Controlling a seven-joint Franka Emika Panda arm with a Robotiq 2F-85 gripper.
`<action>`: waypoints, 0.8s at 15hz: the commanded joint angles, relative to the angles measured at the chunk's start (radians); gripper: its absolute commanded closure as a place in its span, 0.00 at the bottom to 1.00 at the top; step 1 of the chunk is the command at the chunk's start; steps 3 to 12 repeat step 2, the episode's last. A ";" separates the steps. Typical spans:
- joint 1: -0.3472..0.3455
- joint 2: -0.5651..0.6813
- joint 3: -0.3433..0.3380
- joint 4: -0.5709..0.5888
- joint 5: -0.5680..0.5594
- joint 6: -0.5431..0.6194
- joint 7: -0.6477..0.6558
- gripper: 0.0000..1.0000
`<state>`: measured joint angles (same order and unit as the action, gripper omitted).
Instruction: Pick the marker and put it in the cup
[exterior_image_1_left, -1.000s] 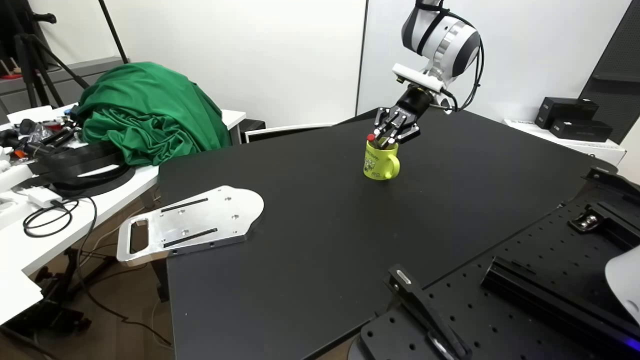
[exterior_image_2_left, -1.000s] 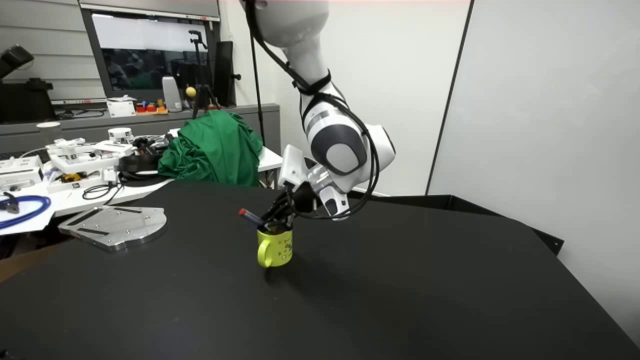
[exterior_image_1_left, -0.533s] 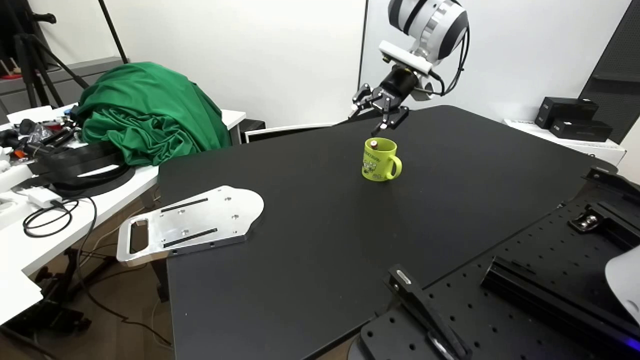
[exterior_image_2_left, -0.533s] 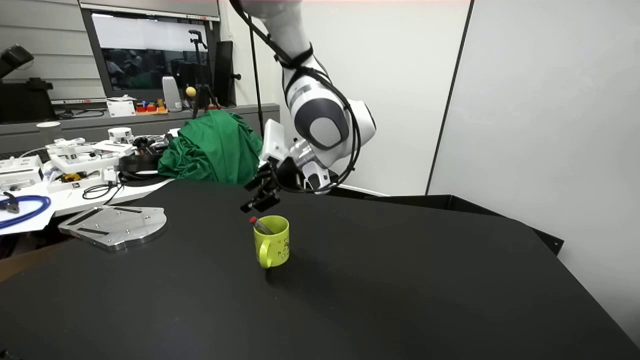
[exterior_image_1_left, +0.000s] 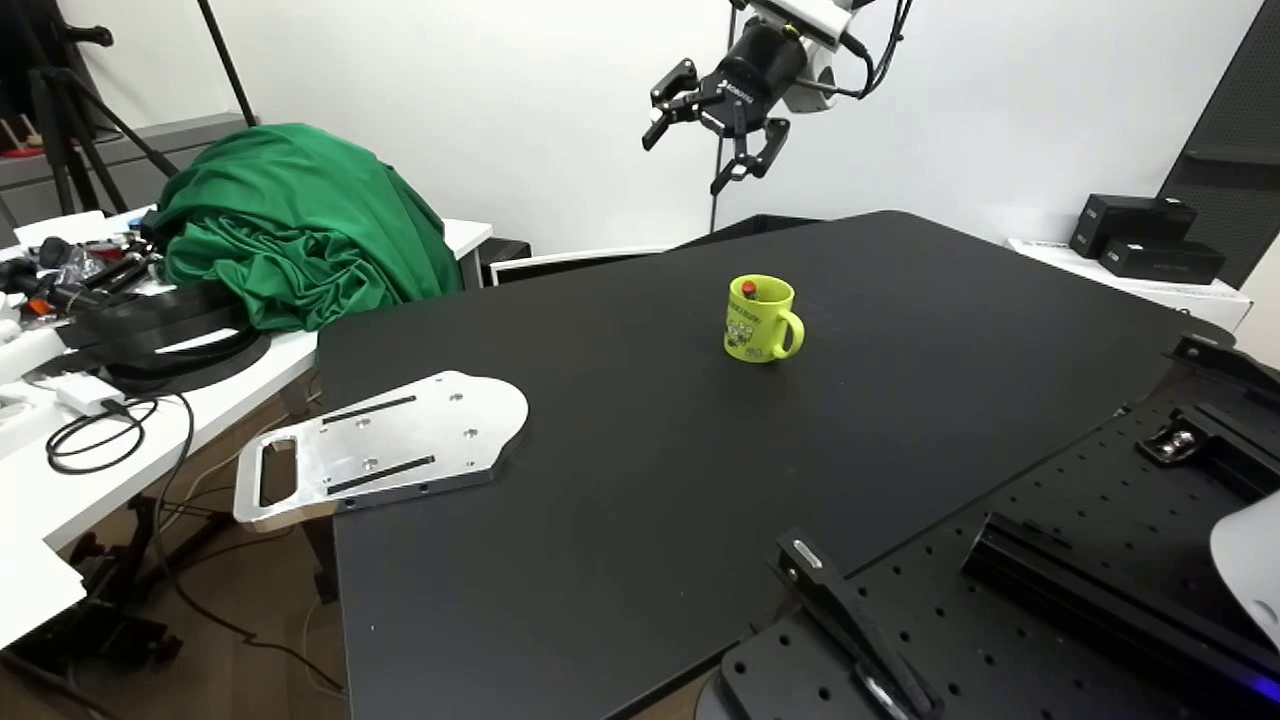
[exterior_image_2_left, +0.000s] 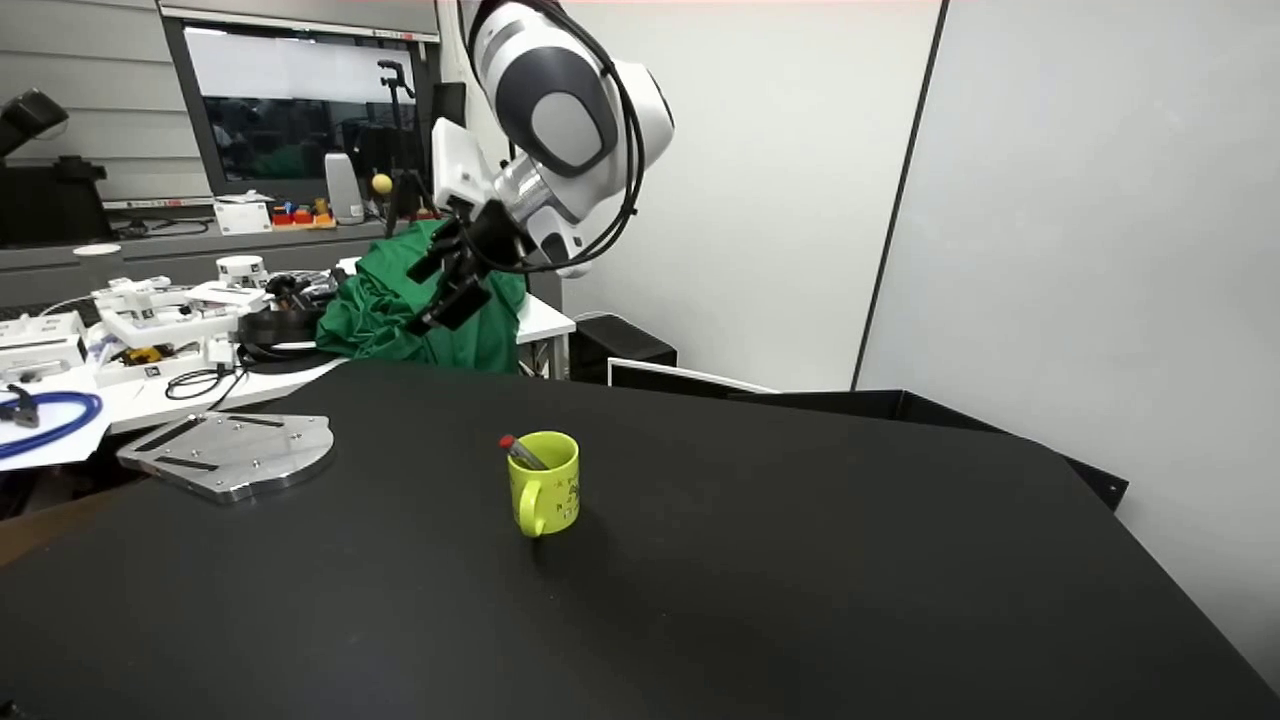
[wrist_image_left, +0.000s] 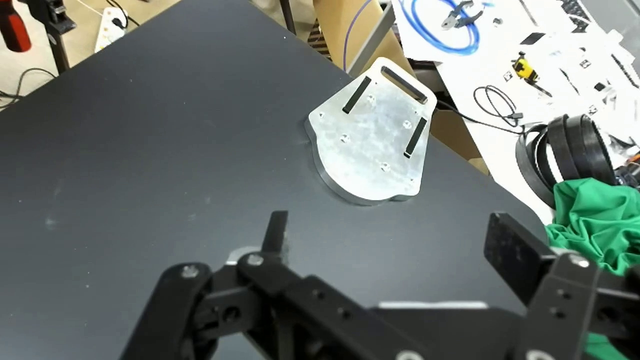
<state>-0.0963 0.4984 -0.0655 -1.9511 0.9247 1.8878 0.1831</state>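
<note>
The yellow-green cup (exterior_image_1_left: 757, 328) stands upright on the black table in both exterior views, its handle out to the side. Inside it leans the marker (exterior_image_2_left: 526, 456), its red end by the rim and its lower part hidden by the cup wall. High above and behind the cup, well apart from it, my gripper (exterior_image_1_left: 683, 166) hangs tilted in the air. In the wrist view the fingers (wrist_image_left: 515, 250) are spread wide with only the tabletop seen between them. Neither cup nor marker shows in that view.
A silver metal plate (exterior_image_1_left: 400, 440) lies at the table's edge. Beyond that edge a side table carries a green cloth (exterior_image_1_left: 300, 230), cables and clutter. Black rails and a clamp (exterior_image_1_left: 850, 630) sit along the opposite side.
The jaws, earlier down in the cup's mouth with the marker, have opened and let it go. The marker sank lower into the cup. The arm has risen up and away leftwards.
</note>
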 joint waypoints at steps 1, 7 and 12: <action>0.000 0.001 -0.005 -0.002 0.000 -0.003 -0.001 0.00; -0.002 0.002 -0.006 -0.006 0.000 -0.003 -0.003 0.00; -0.002 0.002 -0.006 -0.006 0.000 -0.003 -0.003 0.00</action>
